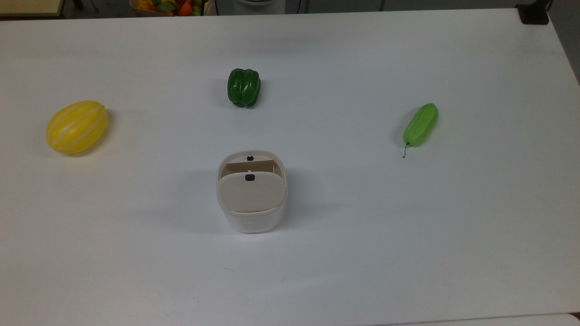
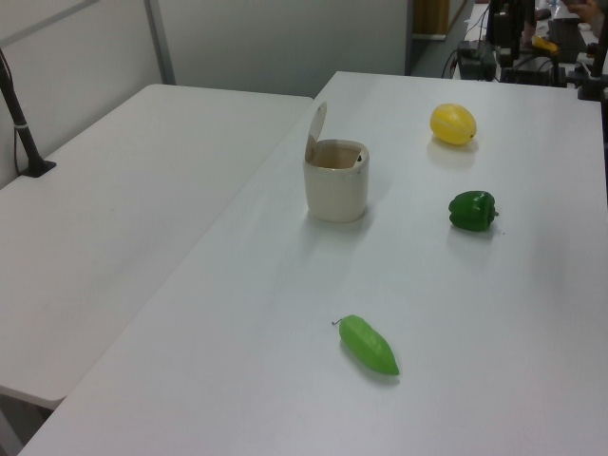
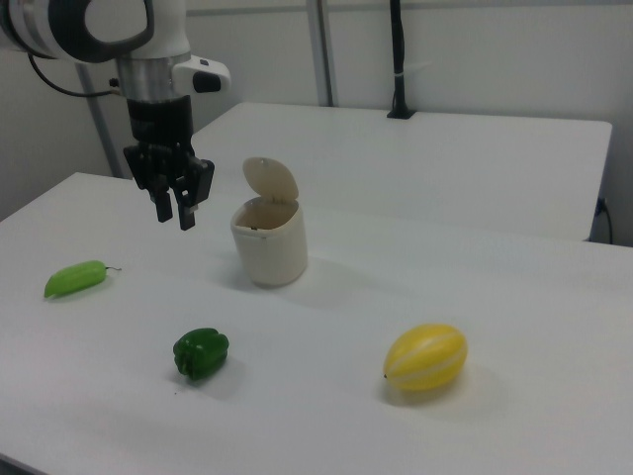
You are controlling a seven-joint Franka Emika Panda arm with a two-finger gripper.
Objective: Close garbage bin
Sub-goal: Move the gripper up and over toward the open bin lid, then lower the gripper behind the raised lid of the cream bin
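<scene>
the garbage bin [image 1: 251, 199] stands mid-table [image 1: 362, 249], lid [image 3: 270, 179] raised. green bell pepper [image 1: 244, 87], yellow melon [image 1: 77, 127] and cucumber [image 1: 421, 124] lie well apart around it. the gripper [image 3: 174, 216] hovers narrowly parted, at the right view's left of the bin.

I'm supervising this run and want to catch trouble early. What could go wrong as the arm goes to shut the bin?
The beige hinged lid stands upright on the small white plastic bin; a push from the wrong side could tip the unsecured bin. The gripper hangs beside it, so a sideways approach might knock the bin instead.
</scene>
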